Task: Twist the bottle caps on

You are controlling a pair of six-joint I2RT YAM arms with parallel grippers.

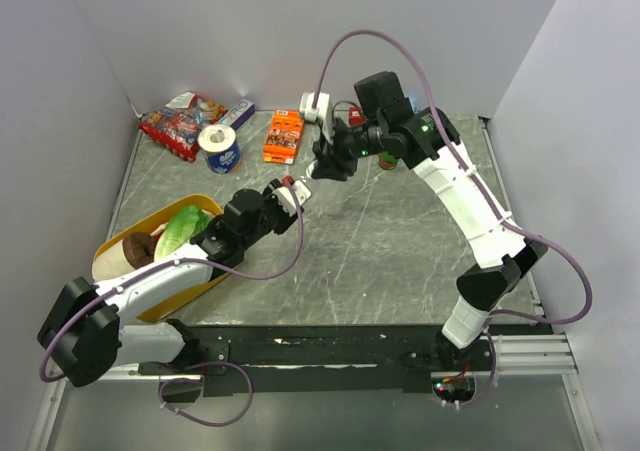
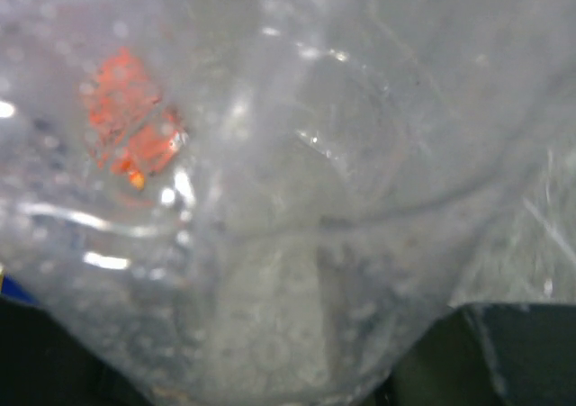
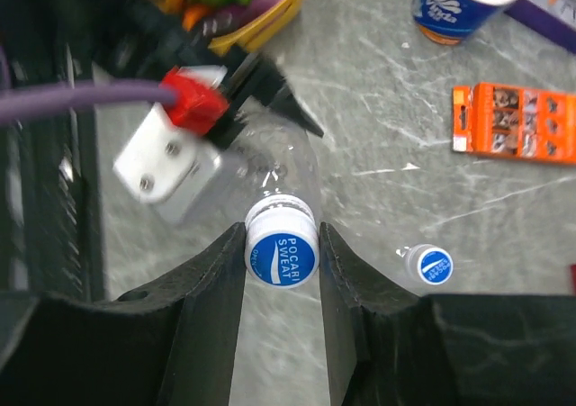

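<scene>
Braces clear plastic bottle (image 3: 270,167) in closed left gripper (image 1: 292,187); pinches round blue cap (image 3: 282,257), lower centre, in right gripper (image 3: 282,264) for twisting.

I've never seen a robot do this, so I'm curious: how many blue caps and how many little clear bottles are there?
blue caps: 2
clear bottles: 2
Total: 4

The bottle (image 3: 270,167) was clear, glossy plastic, its blue cap (image 3: 282,257) smooth plastic with white print, the fingers (image 3: 202,307) of the right gripper (image 3: 281,237) matt black, and the tabletop (image 3: 405,109) grey, veined, dully sheened.
</scene>
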